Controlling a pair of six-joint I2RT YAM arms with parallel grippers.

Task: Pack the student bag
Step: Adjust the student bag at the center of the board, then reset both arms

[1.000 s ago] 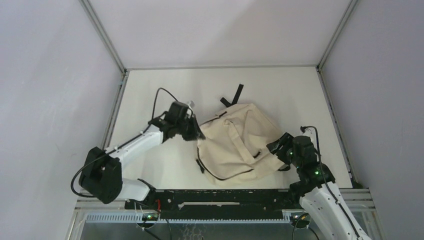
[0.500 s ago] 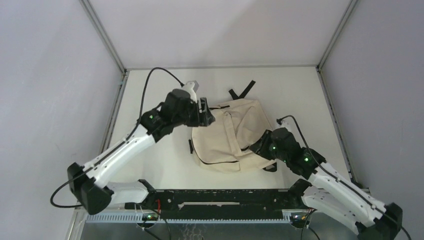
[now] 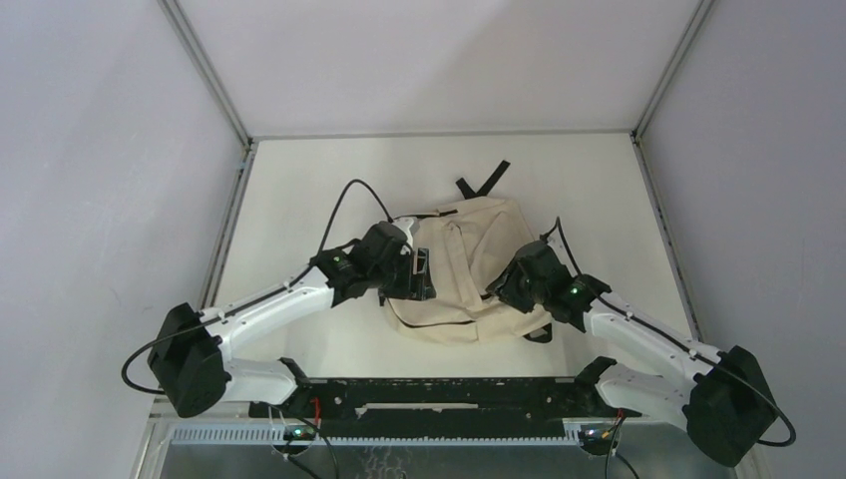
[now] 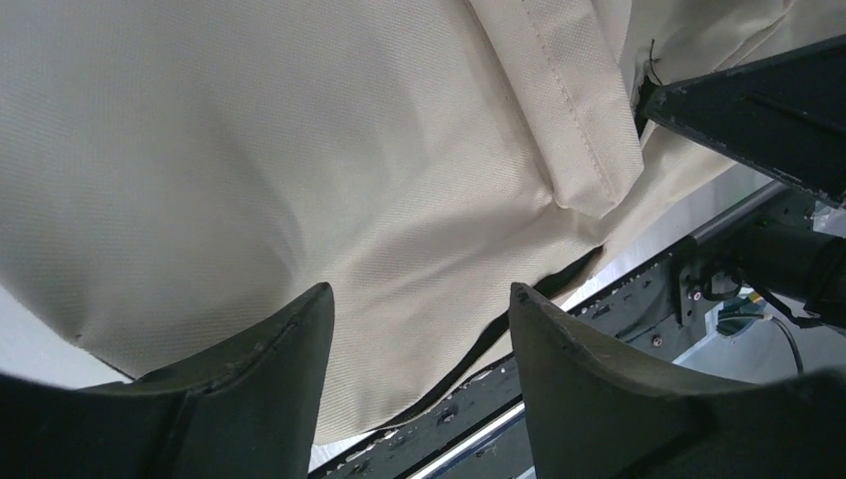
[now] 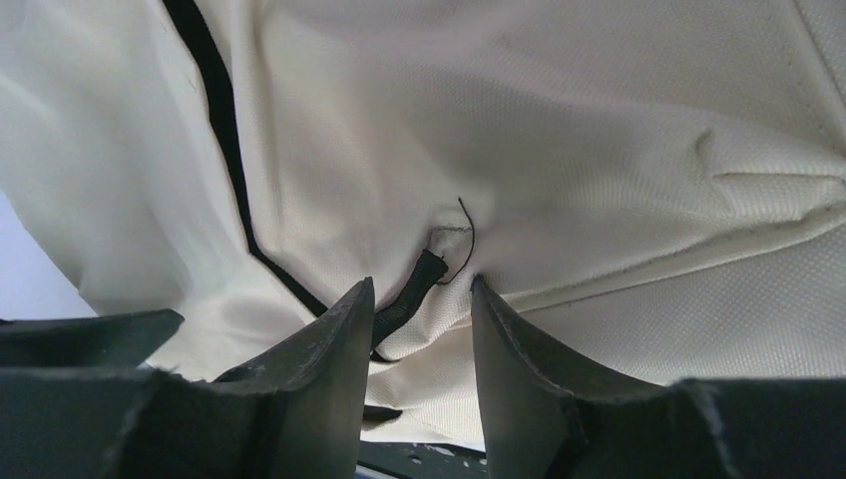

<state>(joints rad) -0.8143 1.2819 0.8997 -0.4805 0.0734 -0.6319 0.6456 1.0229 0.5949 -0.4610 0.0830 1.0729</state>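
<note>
The student bag (image 3: 469, 244) is a cream fabric backpack lying flat in the middle of the table, black straps (image 3: 484, 182) sticking out at its far end. My left gripper (image 3: 421, 275) is at the bag's left side, low over it. In the left wrist view it (image 4: 419, 299) is open, with mostly bag cloth (image 4: 249, 150) beyond the fingers. My right gripper (image 3: 505, 286) is at the bag's right side. In the right wrist view it (image 5: 422, 284) stands half open. A short black pull tab (image 5: 409, 294) and a fold of bag fabric (image 5: 599, 130) lie between its tips.
The white table (image 3: 299, 190) is boxed in by grey walls with metal frame posts (image 3: 205, 70). A black rail (image 3: 429, 391) runs along the near edge under the bag's lower rim. A black zipper line (image 5: 221, 150) crosses the fabric left of my right fingers.
The left arm let go at the bag's far left corner, opened and dropped back to its left side. The right arm reached further in over the bag. The bag settled flatter and further back.
</note>
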